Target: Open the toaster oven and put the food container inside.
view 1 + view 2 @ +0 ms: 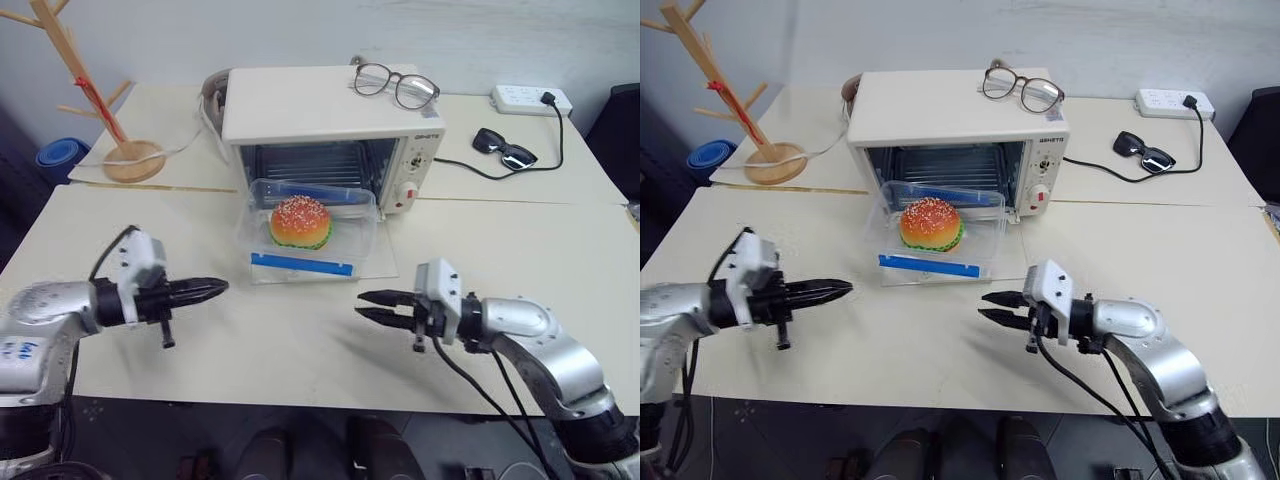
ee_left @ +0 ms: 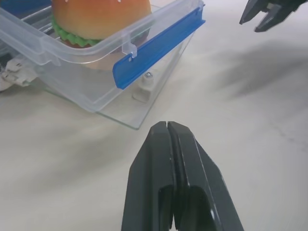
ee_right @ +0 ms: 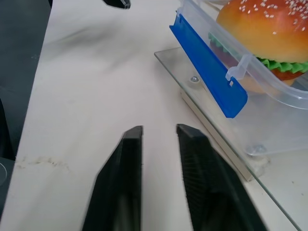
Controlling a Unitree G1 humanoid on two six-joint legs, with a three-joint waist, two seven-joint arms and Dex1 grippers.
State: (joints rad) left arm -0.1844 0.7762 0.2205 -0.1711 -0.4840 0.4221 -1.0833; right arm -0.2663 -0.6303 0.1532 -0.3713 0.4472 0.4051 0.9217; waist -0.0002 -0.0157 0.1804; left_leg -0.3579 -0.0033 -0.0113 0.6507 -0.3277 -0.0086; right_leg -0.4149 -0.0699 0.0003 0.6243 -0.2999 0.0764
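Black two-fingered left pincer (image 1: pixel 215 289) is closed and empty; right pincer (image 1: pixel 368 305) stands narrowly parted, empty, both above the open benchtop in front of the oven.

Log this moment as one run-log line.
toaster oven: door down | food container: resting on open door, not inside | left gripper: shut, empty | right gripper: slightly open, empty

Clear glossy plastic food container (image 1: pixel 312 236) with smooth blue plastic clip strips; cream-white painted-metal toaster oven (image 1: pixel 325 125) with glass door; matt off-white table (image 1: pixel 300 340); pale wooden branched rack (image 1: pixel 105 95)
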